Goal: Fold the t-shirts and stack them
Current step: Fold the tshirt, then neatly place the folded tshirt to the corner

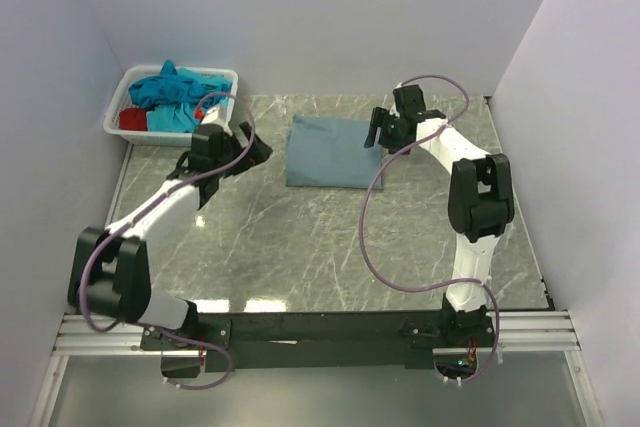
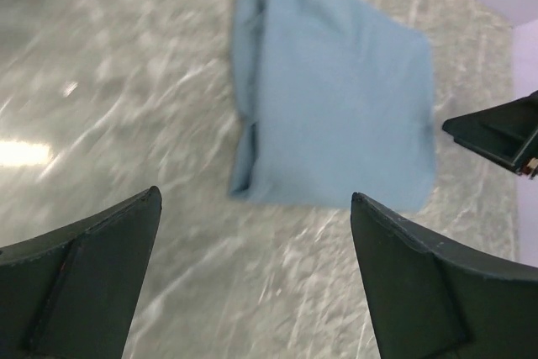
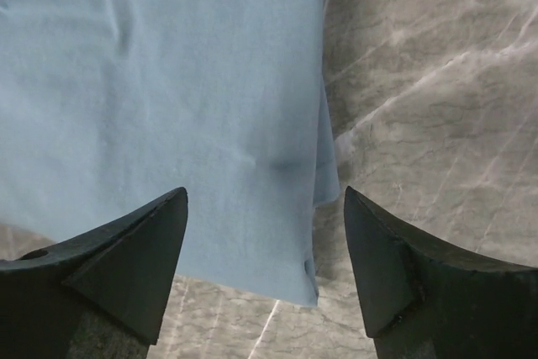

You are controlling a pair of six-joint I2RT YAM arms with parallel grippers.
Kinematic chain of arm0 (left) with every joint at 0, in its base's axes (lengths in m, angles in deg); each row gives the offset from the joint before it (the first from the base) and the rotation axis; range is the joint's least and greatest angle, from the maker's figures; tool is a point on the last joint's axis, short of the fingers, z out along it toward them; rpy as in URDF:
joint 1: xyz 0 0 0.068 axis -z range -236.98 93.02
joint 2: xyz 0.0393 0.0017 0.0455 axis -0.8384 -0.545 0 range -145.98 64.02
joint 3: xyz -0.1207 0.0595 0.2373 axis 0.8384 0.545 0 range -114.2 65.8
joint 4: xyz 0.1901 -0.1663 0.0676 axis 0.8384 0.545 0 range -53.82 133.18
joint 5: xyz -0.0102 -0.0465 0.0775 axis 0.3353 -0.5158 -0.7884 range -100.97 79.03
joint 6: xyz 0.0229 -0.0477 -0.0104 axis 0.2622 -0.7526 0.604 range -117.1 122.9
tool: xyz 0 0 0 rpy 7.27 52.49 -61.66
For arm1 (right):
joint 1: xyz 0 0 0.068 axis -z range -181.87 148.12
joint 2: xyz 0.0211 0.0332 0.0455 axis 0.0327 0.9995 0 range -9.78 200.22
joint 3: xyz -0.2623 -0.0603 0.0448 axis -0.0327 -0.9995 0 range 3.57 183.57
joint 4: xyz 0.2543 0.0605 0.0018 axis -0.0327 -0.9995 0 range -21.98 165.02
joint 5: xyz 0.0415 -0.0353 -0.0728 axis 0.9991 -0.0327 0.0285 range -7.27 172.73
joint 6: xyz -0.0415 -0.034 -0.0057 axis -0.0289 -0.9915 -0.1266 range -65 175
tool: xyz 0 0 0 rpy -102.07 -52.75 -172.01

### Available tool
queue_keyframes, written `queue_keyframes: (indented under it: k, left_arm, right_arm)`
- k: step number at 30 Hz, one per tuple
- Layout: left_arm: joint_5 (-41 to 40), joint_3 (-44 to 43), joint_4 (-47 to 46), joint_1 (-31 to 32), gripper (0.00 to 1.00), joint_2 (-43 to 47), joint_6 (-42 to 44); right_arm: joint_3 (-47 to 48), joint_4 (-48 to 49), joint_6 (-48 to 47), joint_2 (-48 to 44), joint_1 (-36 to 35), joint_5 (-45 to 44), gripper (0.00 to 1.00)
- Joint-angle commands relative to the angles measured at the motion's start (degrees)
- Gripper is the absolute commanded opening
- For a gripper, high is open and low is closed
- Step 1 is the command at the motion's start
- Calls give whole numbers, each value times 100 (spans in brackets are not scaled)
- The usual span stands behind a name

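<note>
Jaws left and right standing open, gripping nothing; folded grey-blue t-shirt (image 1: 333, 152) lying flat on counter (image 1: 300, 247), 12 o'clock; turquoise t-shirt (image 1: 170, 87) sitting in basket (image 1: 226, 75), 10 o'clock.

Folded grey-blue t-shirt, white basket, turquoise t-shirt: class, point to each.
folded grey-blue t-shirt (image 1: 333, 152), top view, its middle.
white basket (image 1: 116, 103), top view, left rim.
turquoise t-shirt (image 1: 175, 90), top view, bunched middle.

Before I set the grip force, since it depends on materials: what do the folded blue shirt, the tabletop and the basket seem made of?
Folded blue shirt: soft matte cloth, likely knit; it creases and lies limp. Tabletop: polished grey-green marble or a marble-look laminate; white veins, glare patches. Basket: white plastic, probably; thin, rigid, smooth rim.
</note>
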Motion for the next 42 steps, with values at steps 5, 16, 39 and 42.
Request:
queue_keyframes:
  k: [5,16,39,42]
  left_arm:
    - [-984,888,414,22,99,1364,-256]
    - [-1625,1363,608,13,99,2305,-555]
    - [-2637,1390,881,-4,99,3071,-450]
    - [-2698,1302,951,-13,99,2965,-423]
  right_arm:
    - [308,-195,-105,466,-181,-624,74]
    - [730,-555,-183,1142,-295,-695,57]
    - [2707,-1338,-1229,1925,223,-1951,0]
    - [2839,-1154,-1413,2021,504,-2083,0]
